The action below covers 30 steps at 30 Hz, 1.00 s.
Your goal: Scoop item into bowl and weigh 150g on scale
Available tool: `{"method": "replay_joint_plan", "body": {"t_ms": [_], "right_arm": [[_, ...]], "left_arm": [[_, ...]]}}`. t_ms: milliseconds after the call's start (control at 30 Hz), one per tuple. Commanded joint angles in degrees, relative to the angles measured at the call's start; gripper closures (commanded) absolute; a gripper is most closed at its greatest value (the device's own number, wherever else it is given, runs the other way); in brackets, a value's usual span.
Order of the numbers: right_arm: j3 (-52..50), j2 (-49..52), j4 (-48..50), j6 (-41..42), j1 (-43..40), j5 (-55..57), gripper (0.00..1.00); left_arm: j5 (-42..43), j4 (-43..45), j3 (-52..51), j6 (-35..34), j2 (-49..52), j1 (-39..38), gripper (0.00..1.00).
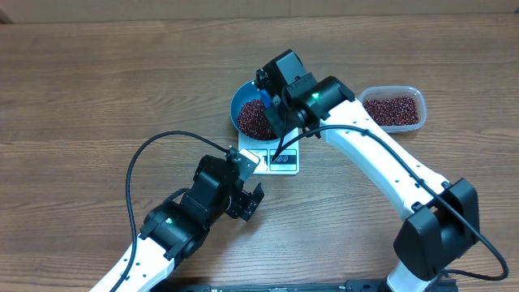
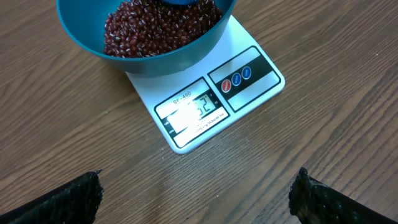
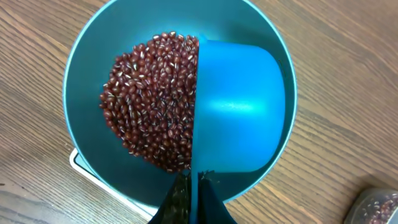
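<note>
The blue bowl (image 1: pixel 241 101) stands on the white scale (image 1: pixel 284 161) and holds a heap of dark red beans (image 1: pixel 255 120). My right gripper (image 1: pixel 272 104) hovers over the bowl, shut on the handle of a small blue scoop (image 3: pixel 239 118). The scoop is tipped on its side above the beans (image 3: pixel 155 99), inside the bowl (image 3: pixel 84 74). My right gripper (image 3: pixel 194 182) pinches the thin handle edge. My left gripper (image 2: pixel 198 186) is open over bare wood in front of the scale (image 2: pixel 249 74), whose display (image 2: pixel 193 112) is lit but too blurred to read. Nothing lies between its fingers.
A clear plastic tub (image 1: pixel 393 109) with more beans sits to the right of the bowl, and its corner shows in the right wrist view (image 3: pixel 379 208). The left arm's black cable (image 1: pixel 142 162) loops over the table. A corner of the scale (image 3: pixel 78 163) pokes out under the bowl.
</note>
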Motion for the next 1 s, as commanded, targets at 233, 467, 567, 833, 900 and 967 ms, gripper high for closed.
{"method": "replay_joint_plan", "body": {"t_ms": [233, 467, 567, 833, 900, 967], "right_arm": [[-0.3, 1.3, 0.0, 0.5, 2.4, 0.6, 0.96], [-1.2, 1.4, 0.0, 0.7, 2.5, 0.5, 0.96], [-1.6, 1.4, 0.0, 0.7, 2.5, 0.4, 0.96], [-1.6, 1.4, -0.5, 0.7, 2.6, -2.8, 0.96], [-1.6, 1.4, -0.7, 0.7, 2.6, -3.4, 0.96], [-1.6, 1.4, -0.7, 0.7, 2.9, -4.5, 0.96]], "left_arm": [[-0.5, 0.0, -0.4, -0.2, 0.3, 0.2, 0.01], [-0.5, 0.0, -0.4, -0.2, 0.3, 0.2, 0.0], [-0.5, 0.0, -0.4, -0.2, 0.3, 0.2, 0.01], [-0.5, 0.0, -0.4, -0.2, 0.3, 0.2, 0.01], [-0.5, 0.0, -0.4, -0.2, 0.3, 0.2, 0.01], [-0.5, 0.0, -0.4, -0.2, 0.3, 0.2, 0.0]]}}
